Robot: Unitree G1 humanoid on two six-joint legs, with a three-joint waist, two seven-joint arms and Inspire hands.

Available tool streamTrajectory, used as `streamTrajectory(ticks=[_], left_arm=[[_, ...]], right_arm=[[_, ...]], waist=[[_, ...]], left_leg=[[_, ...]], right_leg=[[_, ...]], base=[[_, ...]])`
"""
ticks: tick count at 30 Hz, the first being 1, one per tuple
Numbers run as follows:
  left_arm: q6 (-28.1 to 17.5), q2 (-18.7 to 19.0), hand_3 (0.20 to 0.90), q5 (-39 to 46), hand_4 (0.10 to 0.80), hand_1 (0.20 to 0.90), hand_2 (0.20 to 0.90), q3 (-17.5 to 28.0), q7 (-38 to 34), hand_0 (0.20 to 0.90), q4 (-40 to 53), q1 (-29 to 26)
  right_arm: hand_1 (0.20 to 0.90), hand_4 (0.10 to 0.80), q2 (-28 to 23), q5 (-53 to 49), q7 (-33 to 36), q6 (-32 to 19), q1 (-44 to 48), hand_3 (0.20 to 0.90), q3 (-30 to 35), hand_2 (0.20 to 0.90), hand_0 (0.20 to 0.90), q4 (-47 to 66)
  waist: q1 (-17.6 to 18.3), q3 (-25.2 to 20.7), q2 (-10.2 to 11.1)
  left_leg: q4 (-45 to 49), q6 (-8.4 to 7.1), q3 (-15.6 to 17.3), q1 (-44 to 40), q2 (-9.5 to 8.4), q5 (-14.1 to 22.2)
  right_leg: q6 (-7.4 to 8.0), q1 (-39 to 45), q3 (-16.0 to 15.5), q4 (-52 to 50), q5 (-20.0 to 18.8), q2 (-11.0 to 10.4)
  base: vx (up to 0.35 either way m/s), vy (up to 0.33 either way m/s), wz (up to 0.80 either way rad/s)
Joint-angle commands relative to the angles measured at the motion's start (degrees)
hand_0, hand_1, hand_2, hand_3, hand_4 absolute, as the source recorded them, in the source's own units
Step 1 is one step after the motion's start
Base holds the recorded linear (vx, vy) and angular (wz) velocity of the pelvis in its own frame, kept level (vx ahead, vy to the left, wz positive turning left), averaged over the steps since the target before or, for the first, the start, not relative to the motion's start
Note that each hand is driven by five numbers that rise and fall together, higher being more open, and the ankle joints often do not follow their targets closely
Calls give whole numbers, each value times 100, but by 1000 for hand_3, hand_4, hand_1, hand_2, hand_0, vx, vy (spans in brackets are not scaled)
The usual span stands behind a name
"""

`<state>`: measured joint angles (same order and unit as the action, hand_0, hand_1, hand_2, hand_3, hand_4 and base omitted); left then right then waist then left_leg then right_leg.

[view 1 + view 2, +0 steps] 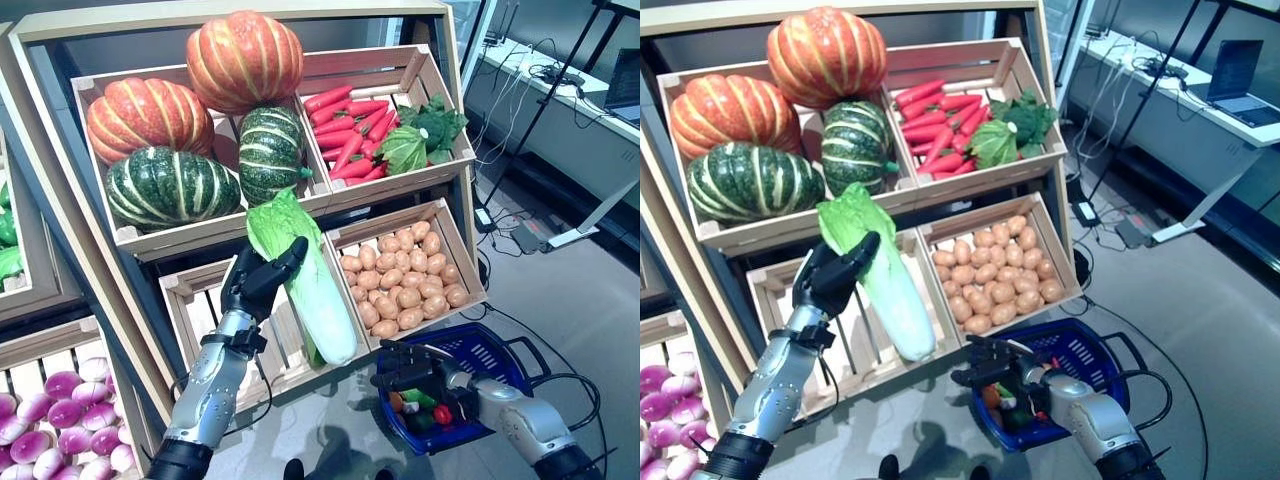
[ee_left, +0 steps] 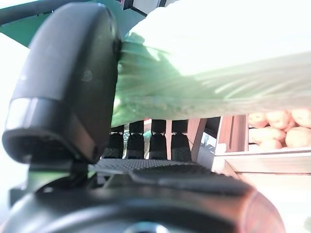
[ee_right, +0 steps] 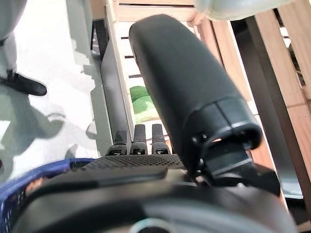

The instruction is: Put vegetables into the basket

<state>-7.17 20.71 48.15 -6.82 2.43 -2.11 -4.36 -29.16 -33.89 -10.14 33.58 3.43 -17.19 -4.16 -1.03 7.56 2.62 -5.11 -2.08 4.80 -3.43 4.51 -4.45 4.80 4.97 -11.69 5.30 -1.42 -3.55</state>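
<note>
Left hand (image 1: 262, 283) gripping cabbage (image 1: 305, 280), blue basket (image 1: 495, 357) holding small vegetables (image 1: 420, 405)

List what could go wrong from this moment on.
The left robot hand grips the long napa cabbage near its leafy top, so the heavy white end may swing or slip out. The blue basket, next to the open right robot hand, already contains small vegetables; the cabbage looks longer than the basket, so it may overhang or tip it.

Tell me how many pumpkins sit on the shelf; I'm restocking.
4: an orange pumpkin on top, an orange one at left, a green one below it, a green one at centre. More may be hidden.
</note>
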Motion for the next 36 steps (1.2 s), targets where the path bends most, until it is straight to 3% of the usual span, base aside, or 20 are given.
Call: streamTrajectory(ticks=[1,12,36], left_arm=[[-641,-32,300,284,400,300,300,144,296,300,580,-988],[-594,-83,300,374,400,300,300,3,318,300,452,-1028],[-617,-93,300,348,400,300,300,-257,338,300,322,-1108]], right_arm=[[900,800,-1,-45,-373,-212,641,900,-108,900,900,195],[900,800,215,-886,-549,-170,907,900,-391,900,900,479],[900,800,713,-2681,-33,-344,1380,900,-626,900,900,801]], waist=[[-12,-367,205],[-56,-404,197],[-160,-458,170]], left_leg=[[11,-201,-246,-185,28,378],[11,-207,-281,-167,12,372],[11,-223,-301,-182,15,416]], right_leg=[[278,161,42,-30,-154,-407],[272,157,23,-30,-160,-422],[265,176,-17,-30,-128,-427]], base=[[0,0,0],[0,0,0],[-1,1,1]])
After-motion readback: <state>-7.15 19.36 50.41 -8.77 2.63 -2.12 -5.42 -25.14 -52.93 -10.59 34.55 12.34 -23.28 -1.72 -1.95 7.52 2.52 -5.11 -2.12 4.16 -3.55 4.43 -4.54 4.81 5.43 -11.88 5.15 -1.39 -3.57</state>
